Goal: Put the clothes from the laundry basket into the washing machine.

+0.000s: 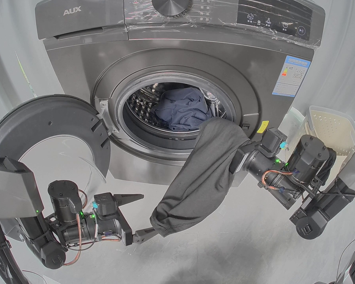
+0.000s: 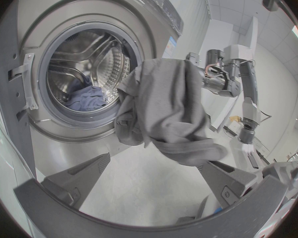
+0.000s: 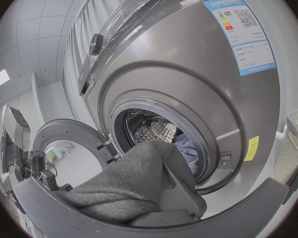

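Hanging from your right claw (image 3: 175, 199), which is closed on its top end, the grey garment (image 1: 209, 170) runs diagonally from the lower-right rim of the drum (image 1: 146, 99) down to lower centre. Its hem rests on one finger of your wide-open, empty left claw (image 1: 140, 215). The drum lies just up-left of the right claw.

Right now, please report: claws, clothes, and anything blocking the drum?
Left claw open, lower finger under the hem. Right claw shut on grey garment, hanging outside the drum mouth. Blue garment inside. Door open, nothing blocking.
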### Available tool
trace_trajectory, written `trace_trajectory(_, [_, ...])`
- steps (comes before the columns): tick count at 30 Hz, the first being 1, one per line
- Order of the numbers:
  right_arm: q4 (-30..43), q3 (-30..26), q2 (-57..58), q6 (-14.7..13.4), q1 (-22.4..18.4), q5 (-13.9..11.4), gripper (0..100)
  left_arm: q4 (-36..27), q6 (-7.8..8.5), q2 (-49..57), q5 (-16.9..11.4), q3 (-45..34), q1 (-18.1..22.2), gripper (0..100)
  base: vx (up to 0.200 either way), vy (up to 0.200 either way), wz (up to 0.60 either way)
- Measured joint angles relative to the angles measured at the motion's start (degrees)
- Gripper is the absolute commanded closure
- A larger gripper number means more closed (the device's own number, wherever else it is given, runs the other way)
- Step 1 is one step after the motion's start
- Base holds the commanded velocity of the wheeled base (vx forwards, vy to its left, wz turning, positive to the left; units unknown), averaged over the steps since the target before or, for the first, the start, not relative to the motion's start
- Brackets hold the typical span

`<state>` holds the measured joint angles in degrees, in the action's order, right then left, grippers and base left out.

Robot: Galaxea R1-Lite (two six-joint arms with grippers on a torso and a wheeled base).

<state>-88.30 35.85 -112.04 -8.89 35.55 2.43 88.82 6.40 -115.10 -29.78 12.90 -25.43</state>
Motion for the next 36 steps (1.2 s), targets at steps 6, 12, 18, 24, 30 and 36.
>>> trace_trajectory(6, [0.05, 0.44, 0.05, -0.06, -0.55, 0.20, 100, -0.02, 1.32, 0.91, -4.24, -2.68, 0.33, 0, 0.000, 0.000, 0.00])
trace_trajectory(12, [0.05, 0.50, 0.02, -0.41, -0.88, 0.20, 100, -0.04, 1.18, 3.56, -9.19, -3.17, 1.48, 0, 0.000, 0.000, 0.00])
trace_trajectory(18, [0.06, 0.59, 0.44, -0.48, -2.34, 0.33, 100, -0.13, 1.32, 6.39, -13.17, -5.18, 3.90, 0, 0.000, 0.000, 0.00])
trace_trajectory(24, [0.09, 1.24, 0.99, -0.35, -2.17, 0.20, 100, -0.22, 1.28, 6.92, -13.70, -6.40, 4.22, 0, 0.000, 0.000, 0.00])
trace_trajectory(30, [0.28, 1.99, 0.48, 0.05, 0.91, -0.24, 100, -0.15, 0.85, 4.94, -10.26, -0.28, 3.50, 0, 0.000, 0.000, 0.00])
trace_trajectory(36, [0.46, 4.05, -2.29, 0.30, 4.50, -0.54, 100, -0.09, -2.08, 2.45, -4.86, 6.52, 0.79, 0, 0.000, 0.000, 0.00])
